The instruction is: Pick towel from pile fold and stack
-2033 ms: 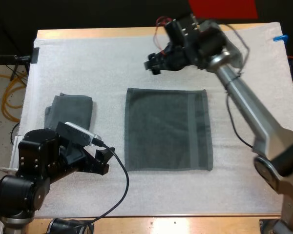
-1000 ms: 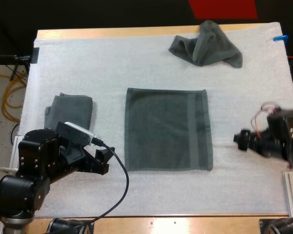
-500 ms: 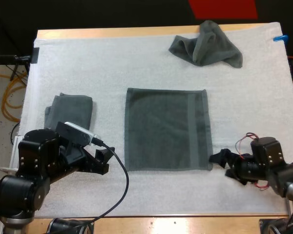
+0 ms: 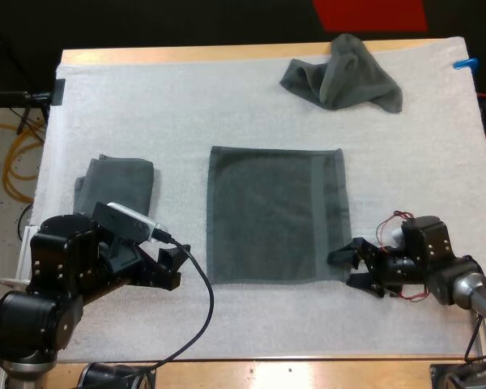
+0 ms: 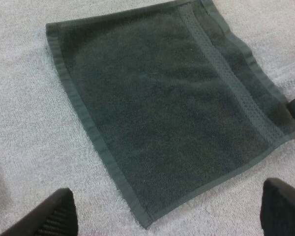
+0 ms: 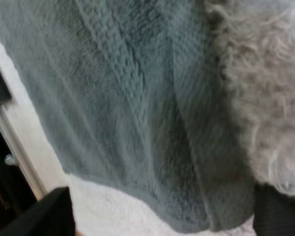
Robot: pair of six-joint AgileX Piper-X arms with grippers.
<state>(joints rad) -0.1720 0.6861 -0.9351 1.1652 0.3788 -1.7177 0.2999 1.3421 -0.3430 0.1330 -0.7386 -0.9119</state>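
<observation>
At the mat's centre: a flat towel [image 4: 277, 215] is laid out square on the white mat [image 4: 186, 105], its woven band running along its right side.
Far side of the mat: a crumpled towel [image 4: 344, 74] is heaped near the back edge, well apart from the flat one.
Left of the flat towel: a folded towel [image 4: 113, 185] is set on the mat, partly covered by the left arm.
Right gripper [image 4: 343, 270]: it is held low at the flat towel's near right corner, fingers parted with that corner between them (no squeeze on the cloth is seen in the right wrist view, where the fingers [image 6: 54, 211] stand to either side of the corner).
Left gripper [image 4: 178, 267]: it is held unclenched just left of the flat towel's near left corner, nothing between its fingers [image 5: 49, 216].
Change over two seconds: the right arm was first stretched out to the far side by the crumpled towel, was then drawn back to the mat's right edge, and has since been brought in along the near side.
Change over the last half second: the right gripper has been shifted from just right of the corner onto it.
Unchanged: the left arm and all three towels are found exactly where they were.
</observation>
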